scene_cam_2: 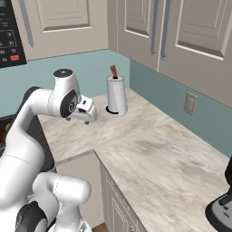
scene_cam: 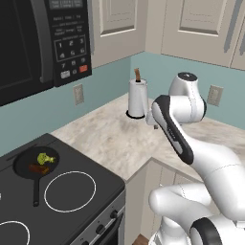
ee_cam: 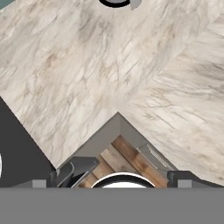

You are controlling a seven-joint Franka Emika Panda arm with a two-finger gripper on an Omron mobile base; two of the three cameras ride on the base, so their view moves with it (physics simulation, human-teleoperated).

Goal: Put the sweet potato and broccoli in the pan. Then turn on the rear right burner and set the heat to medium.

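1. A simulated kitchen corner was seen from behind a white robot arm. A pale marbled counter [scene_cam: 115,139] wrapped around the corner, with a black glass cooktop [scene_cam: 95,184] at its left end.
2. The pan [scene_cam: 34,165], a small black skillet, sat at the back of the cooktop with its long handle pointing toward the front edge.
3. Inside the pan lay the broccoli [scene_cam: 45,158], a yellow-green lump, and just beside it the sweet potato [scene_cam: 38,169], a reddish-brown lump. The loading step looked finished.
4. The tool [scene_cam_2: 78,119] hung above the counter, well to the right of the pan, holding nothing. In the hand view its two dark tips stood spread wide over the counter's inner corner.
5. A paper towel roll [scene_cam: 137,98] stood upright in the far corner, and a black microwave [scene_cam: 43,43] hung above the cooktop.
6. The remaining step seemed to be the burner. The next move would likely call for swinging the arm left and down to the knobs [scene_cam: 107,221] along the stove's front edge, then turning the correct one to medium.
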